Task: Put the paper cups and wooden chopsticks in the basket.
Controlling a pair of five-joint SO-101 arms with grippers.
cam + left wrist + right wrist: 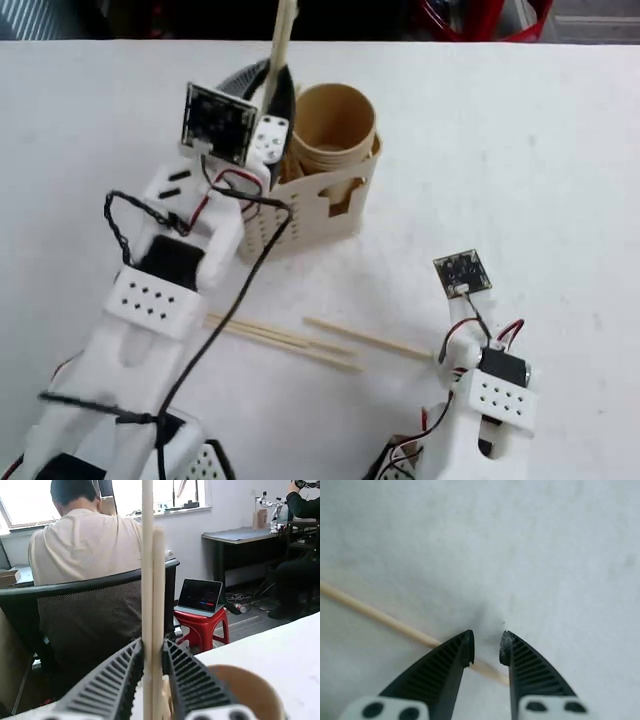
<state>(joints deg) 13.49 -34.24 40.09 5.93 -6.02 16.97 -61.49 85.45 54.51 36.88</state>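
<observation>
The white tabletop [520, 150] carries everything. The left arm [150, 300] is the biggest thing on it. It stretches in a long line from the near edge up to the basket [320, 205], and its wrist stands against the basket's side. The left claw [152, 649] points outward there, roughly level. It is closed tight on two wooden chopsticks [152, 570], which stand upright side by side between its ribbed fingers [192, 680]. In the high view these held sticks rise above the basket's rim, just beside the cups. Their lower ends are hidden behind the wrist, so I cannot tell whether they reach inside the basket.

The right arm [495, 390] is folded low, well apart from the basket on the side nearest the arms' bases. The right claw [486, 642] points down at the tabletop with only a narrow gap between its tips, and it grips nothing. One loose chopstick [380, 617] lies flat beneath it, and its end passes under one fingertip.

The paper cups [335, 125] sit stacked inside the basket, mouth up. Another loose pair of chopsticks [285, 340] lies flat between the two arms, also on the near side of the basket and apart from it.
</observation>
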